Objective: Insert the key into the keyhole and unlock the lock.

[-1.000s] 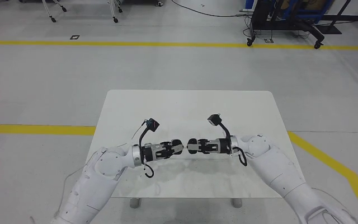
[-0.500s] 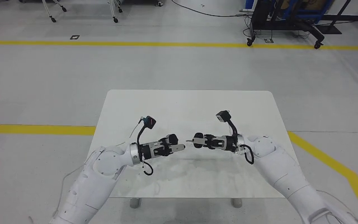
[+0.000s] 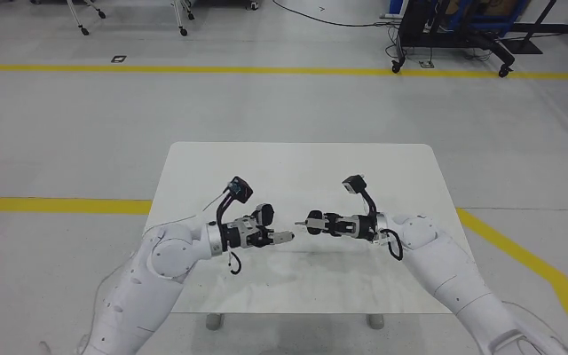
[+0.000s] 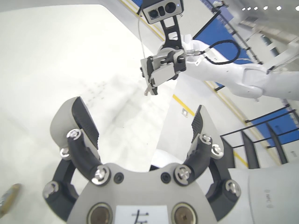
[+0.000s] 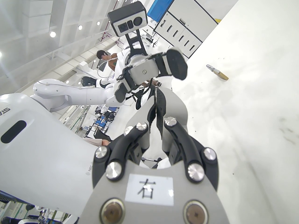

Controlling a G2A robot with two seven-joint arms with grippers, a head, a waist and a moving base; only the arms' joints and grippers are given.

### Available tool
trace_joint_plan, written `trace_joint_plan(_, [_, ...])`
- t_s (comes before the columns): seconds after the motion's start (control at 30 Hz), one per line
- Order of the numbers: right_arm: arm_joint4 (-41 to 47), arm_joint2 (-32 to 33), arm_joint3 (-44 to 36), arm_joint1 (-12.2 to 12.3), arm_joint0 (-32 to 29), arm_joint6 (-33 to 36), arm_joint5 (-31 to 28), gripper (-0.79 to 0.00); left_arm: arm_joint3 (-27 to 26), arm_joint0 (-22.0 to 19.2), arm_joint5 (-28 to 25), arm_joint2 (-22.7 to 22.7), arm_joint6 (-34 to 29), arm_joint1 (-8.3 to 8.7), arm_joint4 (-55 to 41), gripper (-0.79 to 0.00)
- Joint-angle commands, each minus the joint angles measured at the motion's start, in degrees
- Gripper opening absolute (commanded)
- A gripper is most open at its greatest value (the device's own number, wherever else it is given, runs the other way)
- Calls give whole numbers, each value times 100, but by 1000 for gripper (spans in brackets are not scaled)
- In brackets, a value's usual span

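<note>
Left wrist view: left claw (image 4: 139,108) spread wide, empty. Beyond it, the right claw (image 4: 153,89) pinches the key (image 4: 146,92). Right wrist view: the lock (image 5: 217,72) lies on the bench (image 5: 245,99). Top view: both claws face each other mid-frame, not touching.

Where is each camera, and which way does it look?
Top view: above the arms, looking down at the table; both arms show.
Left wrist view: on the left wrist, looking past the open left gripper at the right gripper holding the key.
Right wrist view: on the right wrist, looking past its shut gripper at the left gripper and lock.
Each wrist view shows the other gripper.
</note>
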Motion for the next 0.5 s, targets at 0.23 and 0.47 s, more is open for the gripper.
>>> trace_joint_plan(0.23, [0,0,0,0,0,0,0,-785,129,-23,-689,-614,-449,209,1005,0])
trace_joint_plan(0.47, [0,0,0,0,0,0,0,-785,229,-150,-585,-735,-535,294,2133,0])
